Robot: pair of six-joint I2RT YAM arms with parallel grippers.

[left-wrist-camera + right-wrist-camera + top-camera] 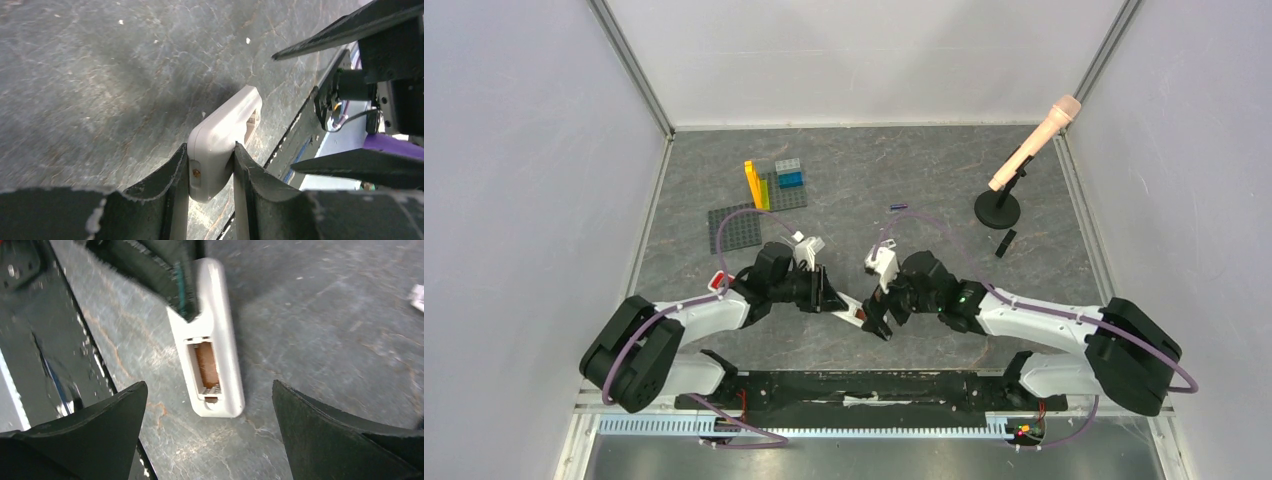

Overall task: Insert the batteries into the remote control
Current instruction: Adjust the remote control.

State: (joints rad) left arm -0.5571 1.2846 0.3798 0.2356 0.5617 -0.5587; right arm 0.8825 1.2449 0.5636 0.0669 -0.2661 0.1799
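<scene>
Holding the remote control open for loading

Gripped at one narrow end, the remote control point(849, 315) is held low over the near middle of the table point(874, 170), between the two arms. The left gripper point(210, 150) is closed on it, one finger pressed against each long side. The shell is seen as a slim, off-white plastic bar with rounded corners and a smooth matt surface. A small orange dot is seen on the clamped end in the left wrist view. No cover is on the back, and a long rectangular battery compartment point(212, 390) is exposed near the free end. Its reddish-brown floor point(205, 362) is bare, with no battery inside, and metal contacts are visible at the end nearer the right wrist camera.

The right gripper point(208, 385) is spread wide, with its two dark fingers well apart on either side of the free end and nothing between them.

A purple battery point(898, 207) is seen lying alone farther back on the table, well apart from the remote. A microphone point(1034, 145) on a round stand is placed at the far right, and grey brick plates point(754, 205) with coloured bricks at the far left.
</scene>
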